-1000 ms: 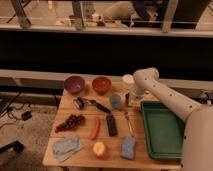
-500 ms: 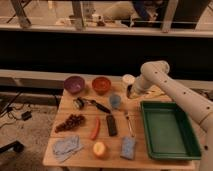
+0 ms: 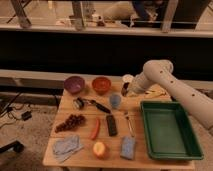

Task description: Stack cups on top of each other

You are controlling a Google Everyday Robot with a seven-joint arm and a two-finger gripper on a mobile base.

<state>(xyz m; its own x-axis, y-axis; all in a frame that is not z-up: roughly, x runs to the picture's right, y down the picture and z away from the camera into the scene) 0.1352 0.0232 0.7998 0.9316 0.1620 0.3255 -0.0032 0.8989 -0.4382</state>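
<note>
The pale blue plastic cup stands upright on the wooden table, in front of the orange bowl. My gripper hangs over the table's back edge, just right of the orange bowl and behind and right of the blue cup. A small dark shape at its tip may be the dark-silver metal cup; I cannot tell whether it is held. A white round thing sits just behind the gripper.
A purple bowl and an orange bowl stand at the back. A green tray fills the right side. Grapes, a brush, a black bar, a red pepper, a peach, a sponge and a cloth lie about.
My arm has risen. The gripper has moved slightly left and toward the table's back edge. The blue cup has not moved.
</note>
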